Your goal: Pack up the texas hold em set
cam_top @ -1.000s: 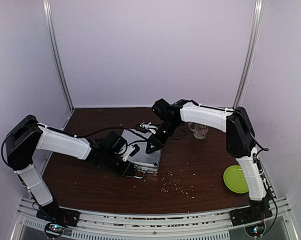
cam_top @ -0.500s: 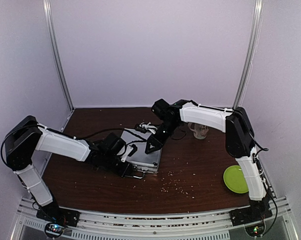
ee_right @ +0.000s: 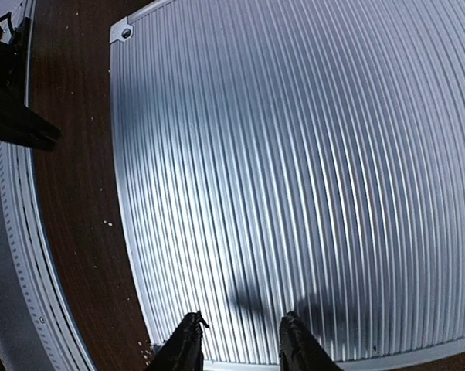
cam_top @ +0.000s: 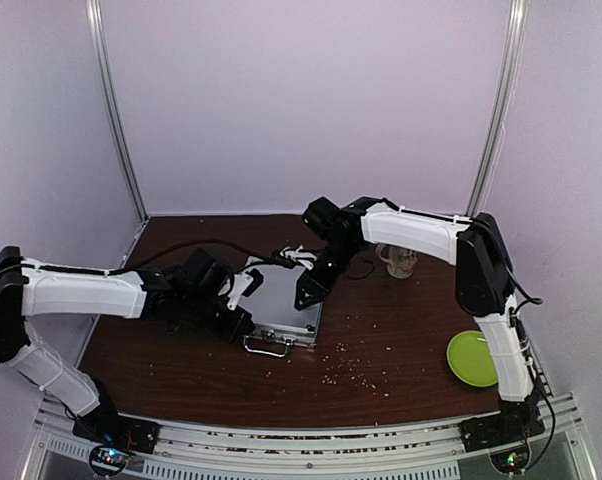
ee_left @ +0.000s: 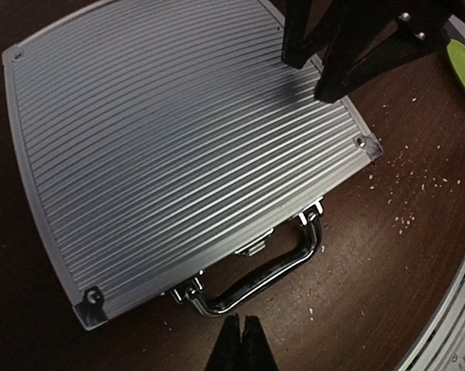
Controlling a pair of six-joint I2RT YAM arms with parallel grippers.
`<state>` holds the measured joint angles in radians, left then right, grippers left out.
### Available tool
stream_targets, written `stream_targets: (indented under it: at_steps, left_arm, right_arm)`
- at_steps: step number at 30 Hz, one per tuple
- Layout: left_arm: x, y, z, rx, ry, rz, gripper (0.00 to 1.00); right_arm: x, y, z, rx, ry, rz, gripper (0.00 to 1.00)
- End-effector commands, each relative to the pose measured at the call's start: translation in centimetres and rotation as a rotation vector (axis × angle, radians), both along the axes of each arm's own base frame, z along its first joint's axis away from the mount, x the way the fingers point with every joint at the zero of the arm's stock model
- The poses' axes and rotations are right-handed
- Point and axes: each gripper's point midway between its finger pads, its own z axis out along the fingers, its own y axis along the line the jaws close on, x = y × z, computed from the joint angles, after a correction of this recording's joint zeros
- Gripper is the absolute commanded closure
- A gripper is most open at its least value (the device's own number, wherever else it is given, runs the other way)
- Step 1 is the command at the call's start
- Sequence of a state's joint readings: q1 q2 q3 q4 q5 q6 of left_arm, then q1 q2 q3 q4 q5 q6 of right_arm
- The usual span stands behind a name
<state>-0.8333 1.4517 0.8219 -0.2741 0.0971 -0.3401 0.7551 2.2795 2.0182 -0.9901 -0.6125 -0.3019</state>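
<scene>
The silver case (cam_top: pixel 286 305) lies flat and closed on the dark desk (cam_top: pixel 401 320) at the middle of the top view. Its ribbed lid faces up, so its contents are hidden. Its chrome handle (ee_left: pixel 256 280) sticks out from the edge toward the bottom of the frame. The left gripper (ee_left: pixel 239 332) sits just above and left of that handle, jaws clenched on nothing. The right gripper (ee_right: pixel 240 344) hangs over the right part of the lid, jaws slightly parted with nothing between them. A cream mug (cam_top: pixel 398 262) stands right of centre, its inside not discernible. A lime green plate (cam_top: pixel 472 358) lies at lower right, and pale crumbs (cam_top: pixel 351 372) lie scattered below the case.
</scene>
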Motion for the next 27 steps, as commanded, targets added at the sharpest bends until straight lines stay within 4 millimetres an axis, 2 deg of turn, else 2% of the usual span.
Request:
stream_targets:
  at_steps: [1, 4, 5, 9, 12, 14, 17, 18, 19, 20, 22, 25, 27]
  left_arm:
    - [-0.7, 3.0, 3.9, 0.092, -0.094, -0.016, 0.98]
    - [0.8, 4.7, 7.5, 0.127, -0.167, 0.04, 0.89]
    - [1.7, 5.0, 9.2, 0.131, -0.2, 0.062, 0.85]
    - [4.5, 7.1, 13.4, 0.161, -0.286, 0.134, 0.74]
    - [6.9, 8.9, 16.4, 0.173, -0.364, 0.215, 0.53]
    - [8.3, 10.3, 18.1, 0.184, -0.404, 0.285, 0.4]
    - [9.8, 11.9, 19.8, 0.165, -0.453, 0.356, 0.29]
    - [10.0, 12.1, 20.2, 0.157, -0.483, 0.359, 0.26]
    - [10.1, 12.3, 20.9, 0.146, -0.526, 0.366, 0.21]
    - [10.2, 12.8, 21.2, 0.152, -0.559, 0.384, 0.11]
    - [10.9, 14.2, 21.5, 0.174, -0.607, 0.451, 0.03]
    - [11.8, 16.3, 20.7, 0.2, -0.581, 0.523, 0.02]
    - [12.2, 17.5, 20.5, 0.219, -0.576, 0.567, 0.02]
  right_arm:
    - [0.1, -3.6, 4.5, -0.057, -0.108, -0.041, 0.65]
    - [0.8, -5.7, 8.0, -0.037, -0.179, -0.077, 0.65]
    - [1.2, -6.7, 9.3, -0.027, -0.212, -0.095, 0.65]
    - [2.3, -10.8, 13.6, -0.005, -0.36, -0.183, 0.64]
    - [2.6, -14.0, 16.6, 0.014, -0.457, -0.255, 0.62]
    - [3.1, -16.4, 18.3, 0.038, -0.51, -0.338, 0.54]
    - [3.7, -20.3, 20.8, 0.099, -0.603, -0.486, 0.29]
    - [3.9, -22.1, 21.3, 0.104, -0.64, -0.541, 0.23]
    - [4.1, -23.6, 21.8, 0.113, -0.683, -0.592, 0.14]
    - [4.1, -25.1, 22.6, 0.128, -0.732, -0.64, 0.01]
    - [3.6, -28.1, 23.4, 0.174, -0.802, -0.746, 0.0]
    - [3.0, -32.2, 23.7, 0.245, -0.84, -0.914, 0.0]
    - [3.2, -34.3, 23.1, 0.24, -0.849, -1.026, 0.0]
